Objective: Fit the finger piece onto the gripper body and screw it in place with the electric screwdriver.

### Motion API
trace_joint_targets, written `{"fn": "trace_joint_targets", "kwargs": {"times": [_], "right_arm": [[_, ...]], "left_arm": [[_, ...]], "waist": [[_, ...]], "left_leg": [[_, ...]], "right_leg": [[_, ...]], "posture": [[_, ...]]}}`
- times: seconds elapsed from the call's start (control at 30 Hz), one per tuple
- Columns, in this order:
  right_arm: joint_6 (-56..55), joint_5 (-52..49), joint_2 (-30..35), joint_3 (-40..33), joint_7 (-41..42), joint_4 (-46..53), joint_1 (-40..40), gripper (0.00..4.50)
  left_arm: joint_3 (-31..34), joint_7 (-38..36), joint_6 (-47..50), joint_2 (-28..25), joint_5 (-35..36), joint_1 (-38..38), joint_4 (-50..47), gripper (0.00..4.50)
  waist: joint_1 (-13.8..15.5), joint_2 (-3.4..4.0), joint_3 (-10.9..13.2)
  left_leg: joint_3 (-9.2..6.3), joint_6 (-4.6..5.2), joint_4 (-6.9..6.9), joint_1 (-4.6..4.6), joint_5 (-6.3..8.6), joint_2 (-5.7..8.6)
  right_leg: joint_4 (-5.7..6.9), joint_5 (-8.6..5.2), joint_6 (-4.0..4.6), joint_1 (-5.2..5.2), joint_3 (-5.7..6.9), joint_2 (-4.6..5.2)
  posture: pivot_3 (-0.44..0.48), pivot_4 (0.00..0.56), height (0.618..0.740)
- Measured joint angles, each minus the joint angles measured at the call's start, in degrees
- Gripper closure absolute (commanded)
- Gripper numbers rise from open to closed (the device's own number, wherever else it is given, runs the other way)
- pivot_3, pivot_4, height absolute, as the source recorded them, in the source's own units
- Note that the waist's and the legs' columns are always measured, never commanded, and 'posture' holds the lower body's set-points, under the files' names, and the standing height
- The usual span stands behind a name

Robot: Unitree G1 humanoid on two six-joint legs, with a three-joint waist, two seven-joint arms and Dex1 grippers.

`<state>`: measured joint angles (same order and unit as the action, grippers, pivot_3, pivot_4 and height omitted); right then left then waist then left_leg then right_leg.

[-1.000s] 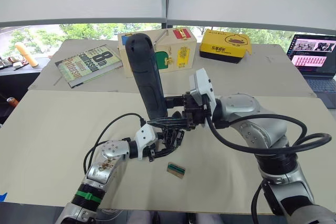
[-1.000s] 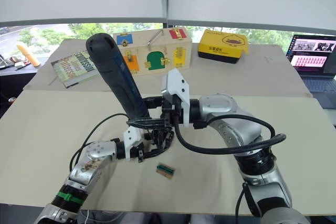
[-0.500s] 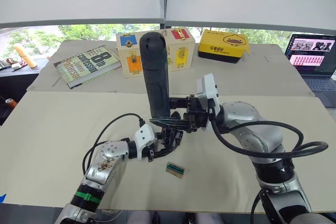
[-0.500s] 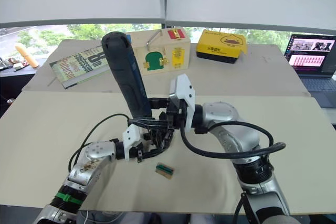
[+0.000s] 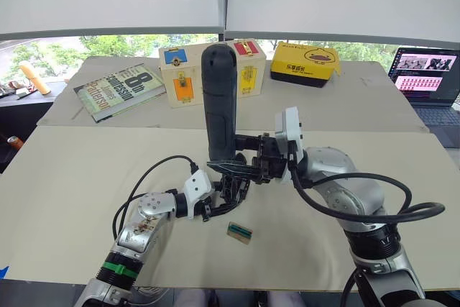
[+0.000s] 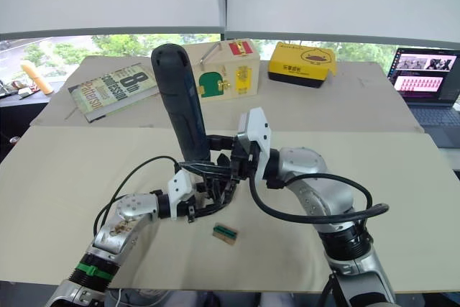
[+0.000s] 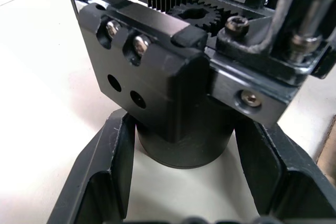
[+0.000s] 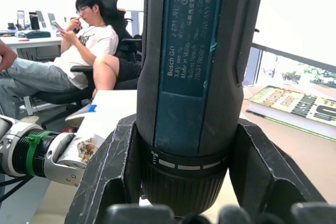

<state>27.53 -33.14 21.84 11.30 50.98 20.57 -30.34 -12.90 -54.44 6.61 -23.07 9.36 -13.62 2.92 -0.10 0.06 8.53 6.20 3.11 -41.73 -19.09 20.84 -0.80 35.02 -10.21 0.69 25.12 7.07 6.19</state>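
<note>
Between the right gripper's (image 5: 228, 169) fingers: electric screwdriver (image 5: 219, 102), upright, clamped. Left gripper (image 5: 224, 193) directly below, fingers closed on gripper body (image 7: 157, 82) on tabletop (image 5: 72, 177).

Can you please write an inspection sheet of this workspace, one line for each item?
Surface: beige table, mostly bare.
Job's things: gripper body held low over the table; electric screwdriver upright above it, bit end down. Finger piece: cannot tell.
Clutter: small green-and-tan rectangle lying flat near the grippers.
Grippers: left gripper shut on the gripper body; right gripper shut on the electric screwdriver.
Cables: black cables looping along both arms.
Surroundings: book, wooden box, yellow case, laptop, a seated person.
</note>
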Motion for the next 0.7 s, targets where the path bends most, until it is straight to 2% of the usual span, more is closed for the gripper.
{"fn": "trace_joint_targets", "kwargs": {"times": [0.7], "right_arm": [[-4.0,2.2,1.1,3.2,1.4,-0.4,0.0,2.58]], "left_arm": [[-0.2,0.0,1.2,-0.1,0.0,0.0,-0.3,2.23]], "waist": [[0.0,0.02,-0.4]], "left_leg": [[-0.03,0.01,0.19,0.17,0.02,-0.01]], "right_leg": [[-0.03,-0.01,0.01,-0.09,-0.04,0.12]], "posture": [[0.000,0.150,0.740]]}}
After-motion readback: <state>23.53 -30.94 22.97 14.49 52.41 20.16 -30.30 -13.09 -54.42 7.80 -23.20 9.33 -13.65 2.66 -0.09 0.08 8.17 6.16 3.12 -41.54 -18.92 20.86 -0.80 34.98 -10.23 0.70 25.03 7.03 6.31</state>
